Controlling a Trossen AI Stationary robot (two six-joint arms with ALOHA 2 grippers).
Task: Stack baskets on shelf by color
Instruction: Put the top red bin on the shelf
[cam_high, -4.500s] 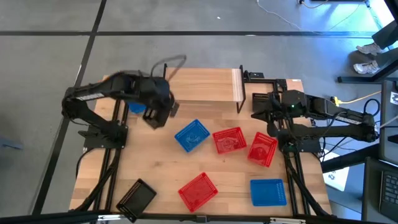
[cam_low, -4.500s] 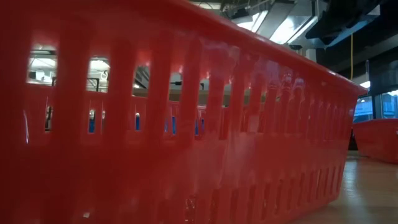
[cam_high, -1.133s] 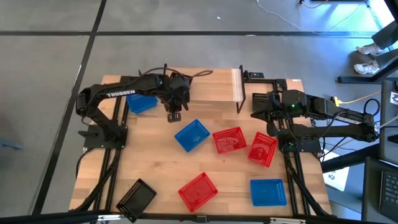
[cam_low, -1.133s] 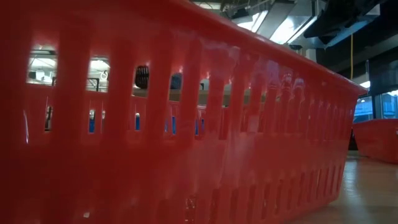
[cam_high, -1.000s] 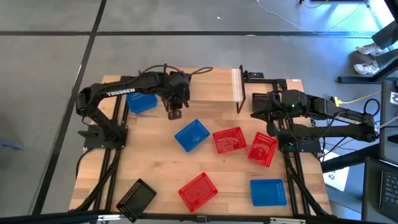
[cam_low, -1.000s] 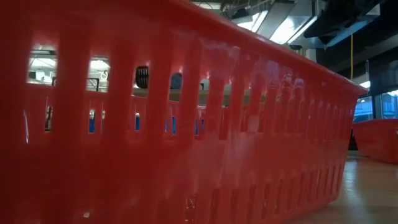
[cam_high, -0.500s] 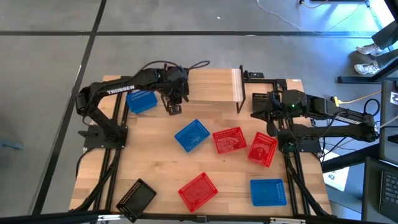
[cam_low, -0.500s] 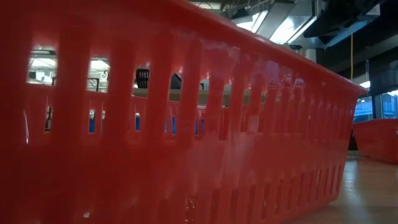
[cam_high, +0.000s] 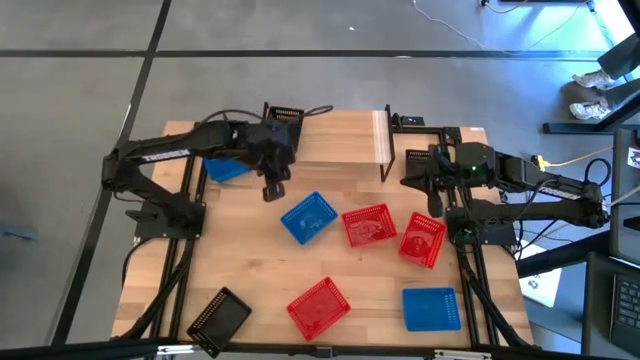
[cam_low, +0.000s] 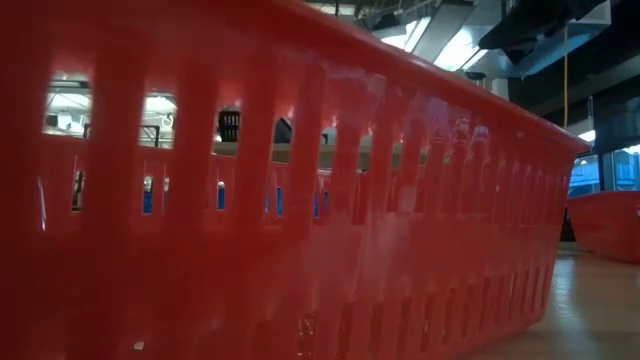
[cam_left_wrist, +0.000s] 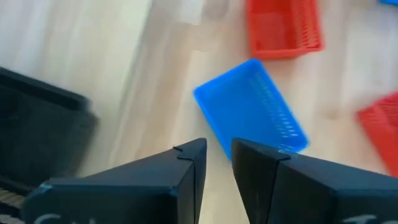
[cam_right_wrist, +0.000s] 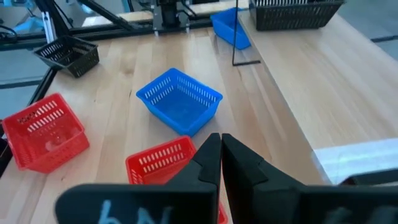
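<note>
Red basket (cam_low: 280, 200) fills low view | shelf (cam_high: 335, 140) behind | cable (cam_high: 575, 157) right

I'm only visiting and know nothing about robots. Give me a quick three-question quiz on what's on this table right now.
1. How many red baskets lie on the table?
2. True or false: a red basket stands on the shelf.
3. What does the left pincer hold? A: a blue basket. B: a red basket. C: nothing.

Key
1. Three.
2. False. Only a black basket stands on the shelf.
3. C. Its fingers are slightly apart, with nothing between them.
</note>
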